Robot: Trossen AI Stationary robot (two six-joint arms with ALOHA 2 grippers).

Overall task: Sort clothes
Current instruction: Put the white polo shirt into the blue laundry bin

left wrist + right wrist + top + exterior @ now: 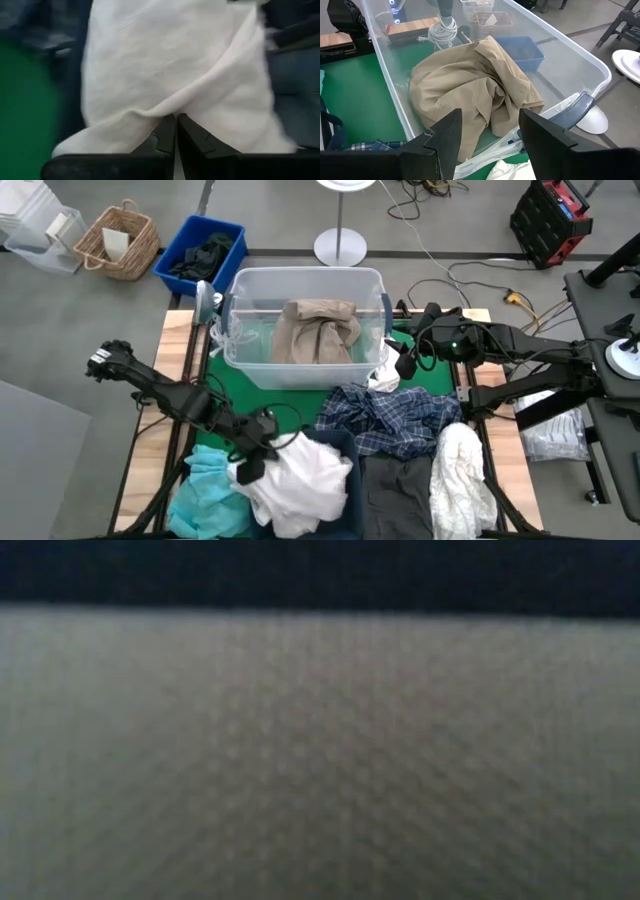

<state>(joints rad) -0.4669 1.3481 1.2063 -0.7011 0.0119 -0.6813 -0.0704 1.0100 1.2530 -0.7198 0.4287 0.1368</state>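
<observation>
**Left gripper pinches a white garment; right gripper waits open at the tub**

At the near edge of the table, the left gripper [262,452] sits beside a bunched white garment [300,485]. In the left wrist view its two fingers [162,137] are pressed together with only a sliver between them, and a fold of the white garment [170,75] is caught there. A teal garment [205,490] lies just to the left of it, touching its edge. To the right, a dark grey garment [398,495] lies flat, and beside that another white garment [460,480] runs in a long heap toward the near edge.

Further in, a blue-and-white plaid shirt [395,420] is crumpled on the green mat [300,402], between the near pile and the clear tub [305,280].

The right gripper [405,360] hangs at the tub's right near corner with its fingers [447,137] partly open and nothing between them. A small white piece of cloth [384,379] lies just below it. Inside the tub rests a beige garment [318,330], loosely folded on itself; the right wrist view shows the beige garment [475,90] filling the middle of the tub.

Beyond the table, on the floor, stand a blue bin [200,252] holding dark cloth and a wicker basket [118,242].

The low view is covered by blurred pale fabric, and nothing can be told from it.
</observation>
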